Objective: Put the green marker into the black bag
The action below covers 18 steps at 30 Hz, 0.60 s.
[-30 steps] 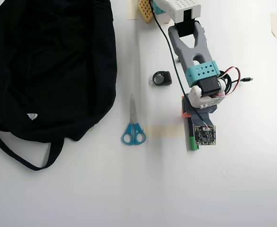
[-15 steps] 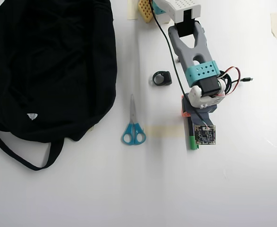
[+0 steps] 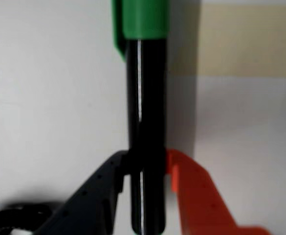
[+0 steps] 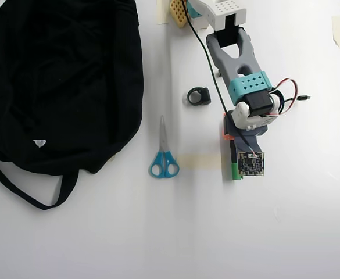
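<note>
— Where is the green marker (image 3: 145,122)?
— Clamped in the gripper (image 3: 145,169), one black and one orange finger pressing its barrel (green cap pointing away).
— And beyond?
— In the overhead view, scissors (image 4: 163,157), then the black bag (image 4: 59,81) at far left.

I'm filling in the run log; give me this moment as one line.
gripper: shut on green marker | marker: just above table | black bag: far left, overhead view | placement: not yet done

Overhead view: bright, even, sharp; bench (image 4: 297,232) nearly washed out. Wrist view: soft-focused throughout; glare streak seen on green marker (image 3: 145,117); shadow cast rightward.
</note>
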{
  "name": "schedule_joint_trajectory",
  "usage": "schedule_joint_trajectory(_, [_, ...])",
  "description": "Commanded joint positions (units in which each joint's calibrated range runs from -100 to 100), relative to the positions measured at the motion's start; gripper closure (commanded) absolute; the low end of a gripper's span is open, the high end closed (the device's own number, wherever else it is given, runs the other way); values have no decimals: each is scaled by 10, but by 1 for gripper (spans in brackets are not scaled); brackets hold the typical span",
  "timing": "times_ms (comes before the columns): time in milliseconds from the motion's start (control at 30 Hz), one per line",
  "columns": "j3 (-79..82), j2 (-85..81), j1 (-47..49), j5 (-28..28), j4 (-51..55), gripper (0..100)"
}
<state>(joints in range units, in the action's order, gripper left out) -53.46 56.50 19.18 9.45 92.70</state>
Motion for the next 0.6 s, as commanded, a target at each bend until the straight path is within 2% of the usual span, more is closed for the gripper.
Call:
schedule_joint_trajectory(0, [-34,-12,4,1,12,98])
schedule_joint_trajectory(567, [-45,-13,5,-3,8,98])
